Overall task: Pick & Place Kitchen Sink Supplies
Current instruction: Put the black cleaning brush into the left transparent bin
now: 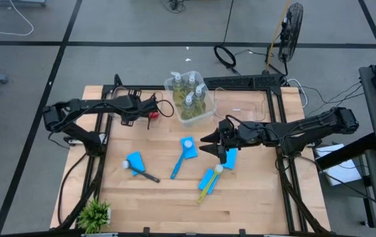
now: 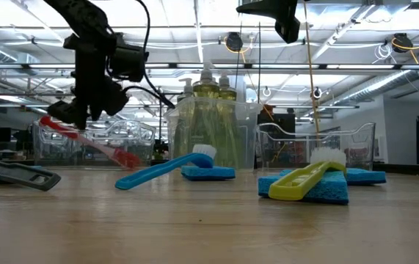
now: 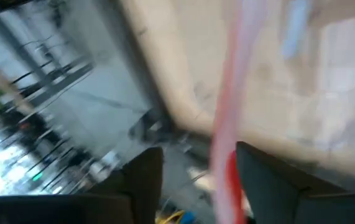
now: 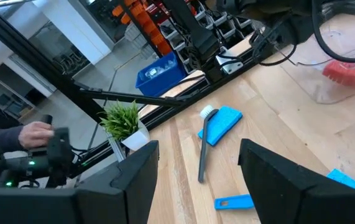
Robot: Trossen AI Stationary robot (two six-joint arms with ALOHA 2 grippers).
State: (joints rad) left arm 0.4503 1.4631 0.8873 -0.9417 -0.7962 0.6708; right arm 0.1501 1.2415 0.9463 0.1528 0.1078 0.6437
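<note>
Red brush (image 3: pixel 227 124) a blurred streak between left claw's (image 3: pixel 199 180) fingers, ends cut off.

Overhead camera straight down on the whole table (image 1: pixel 174 197), low camera level at tabletop facing the room, wrist cameras close past their own fingers, blue brush (image 1: pixel 178 166) shared by overhead and low views

Grey floor (image 1: pixel 141 26) with black lines; fan (image 1: pixel 293 23).
</note>
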